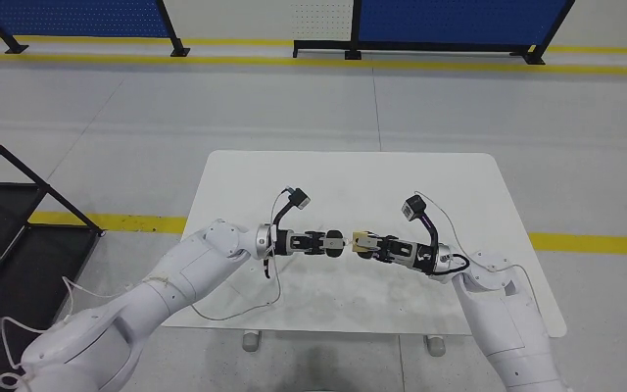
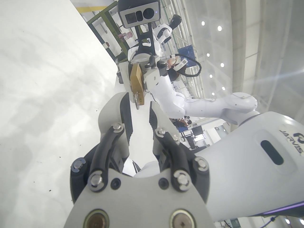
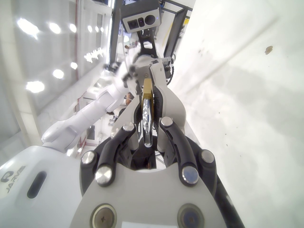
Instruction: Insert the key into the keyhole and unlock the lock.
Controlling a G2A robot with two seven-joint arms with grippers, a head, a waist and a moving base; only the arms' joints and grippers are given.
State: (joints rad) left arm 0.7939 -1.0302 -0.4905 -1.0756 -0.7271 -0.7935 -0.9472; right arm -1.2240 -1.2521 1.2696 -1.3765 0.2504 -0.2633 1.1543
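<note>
Left end effector hangs over the middle of the table, well in from all four edges, with its two fingers spread open. Between the fingertips sits the small silver head of the key, which sticks out of the end face of the brass padlock. A gap shows on either side of the key, and I cannot tell whether either pad touches it.

Right end effector meets the left one tip to tip, along a line roughly parallel to the table's near edge. It is clamped on the padlock. The brass body is pinched between the pads at the fingertips, and the chrome shackle runs back between the fingers toward the palm. The padlock is held clear of the table surface, its keyhole end turned toward the left end effector. Whether the shackle is seated or released cannot be told, since its ends are hidden by the fingers.

A grey wrist camera on a black bracket stands up from the right arm just behind the padlock.
</note>
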